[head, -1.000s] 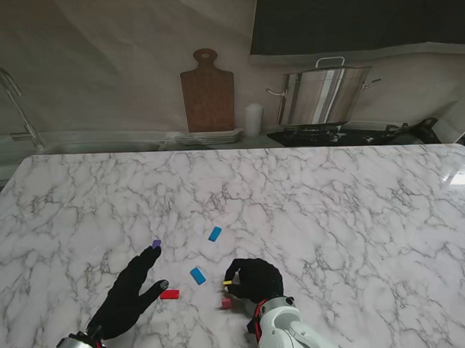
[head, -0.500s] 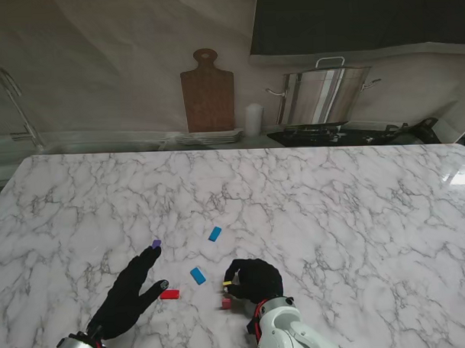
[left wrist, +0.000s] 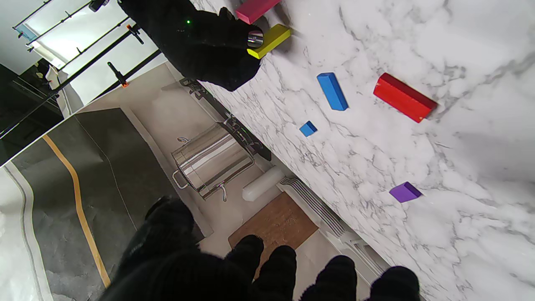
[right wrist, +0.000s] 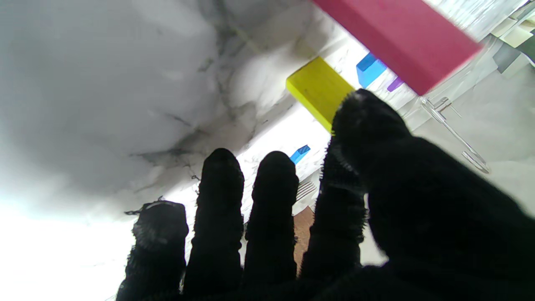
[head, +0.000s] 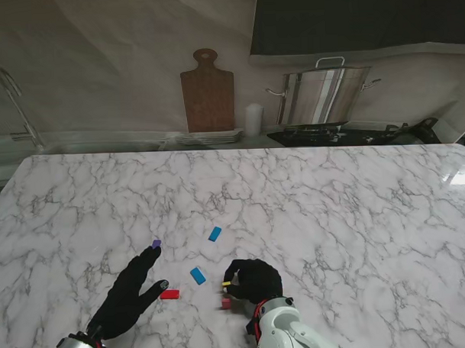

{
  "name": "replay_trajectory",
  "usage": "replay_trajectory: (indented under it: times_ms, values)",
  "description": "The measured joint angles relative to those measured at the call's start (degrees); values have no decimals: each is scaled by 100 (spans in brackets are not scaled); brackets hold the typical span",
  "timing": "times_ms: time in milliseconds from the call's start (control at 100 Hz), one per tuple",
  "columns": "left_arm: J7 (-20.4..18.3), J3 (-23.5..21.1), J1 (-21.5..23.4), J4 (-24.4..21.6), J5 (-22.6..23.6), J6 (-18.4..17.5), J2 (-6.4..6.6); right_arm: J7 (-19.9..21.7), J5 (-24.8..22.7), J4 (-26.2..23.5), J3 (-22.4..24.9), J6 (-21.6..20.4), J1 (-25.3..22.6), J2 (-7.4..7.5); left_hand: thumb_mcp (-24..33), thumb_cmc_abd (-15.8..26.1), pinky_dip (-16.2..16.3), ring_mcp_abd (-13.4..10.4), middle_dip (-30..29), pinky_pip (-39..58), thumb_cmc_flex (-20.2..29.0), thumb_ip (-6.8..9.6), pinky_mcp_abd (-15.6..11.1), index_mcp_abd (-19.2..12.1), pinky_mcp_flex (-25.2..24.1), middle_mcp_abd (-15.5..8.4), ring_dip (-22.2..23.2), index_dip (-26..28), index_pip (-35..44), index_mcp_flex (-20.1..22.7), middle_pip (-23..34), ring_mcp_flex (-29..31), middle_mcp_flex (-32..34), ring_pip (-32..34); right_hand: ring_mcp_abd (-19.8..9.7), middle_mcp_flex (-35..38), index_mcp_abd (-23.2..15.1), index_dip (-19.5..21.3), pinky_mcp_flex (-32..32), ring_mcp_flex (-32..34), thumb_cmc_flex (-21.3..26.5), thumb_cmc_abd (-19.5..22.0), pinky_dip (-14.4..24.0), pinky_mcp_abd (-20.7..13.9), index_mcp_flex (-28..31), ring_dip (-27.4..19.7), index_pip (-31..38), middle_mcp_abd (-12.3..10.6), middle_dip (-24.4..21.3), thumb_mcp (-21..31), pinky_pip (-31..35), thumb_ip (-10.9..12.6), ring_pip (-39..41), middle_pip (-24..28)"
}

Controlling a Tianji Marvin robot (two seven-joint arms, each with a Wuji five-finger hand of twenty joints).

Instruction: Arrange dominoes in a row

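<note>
The right hand point(head: 254, 279) grips the yellow domino point(head: 227, 283) beside the pink domino point(head: 226, 302); the left hand point(head: 130, 294) hovers open, fingers spread.

One camera looks down from high up. Two wrist cameras look close along the fingers. All see the yellow domino point(head: 227, 282) point(left wrist: 269, 39) point(right wrist: 318, 90).

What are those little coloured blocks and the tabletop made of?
The dominoes, such as the red one and the blue one, look like painted wood or plastic: solid matte colour, crisp edges. Which, I cannot tell. The table looks like polished marble or an imitation: grey veins, glossy reflections.
</note>
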Motion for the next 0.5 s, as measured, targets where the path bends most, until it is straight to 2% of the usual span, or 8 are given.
replay_trajectory:
  times_ms: [500]
  values:
    - [5, -3, 3, 0, 1, -2, 0, -3, 21, 20, -22, -32, 20, -6, 0, 0, 0, 0, 0, 0, 0, 0, 0, 1, 0, 0, 0, -1, 0, 0, 0, 0, 0, 0, 0, 0, 0, 0, 4, 0, 0, 0, 57, -1, 0, 0, 0, 0, 0, 0, 2, 0, 0, 0]
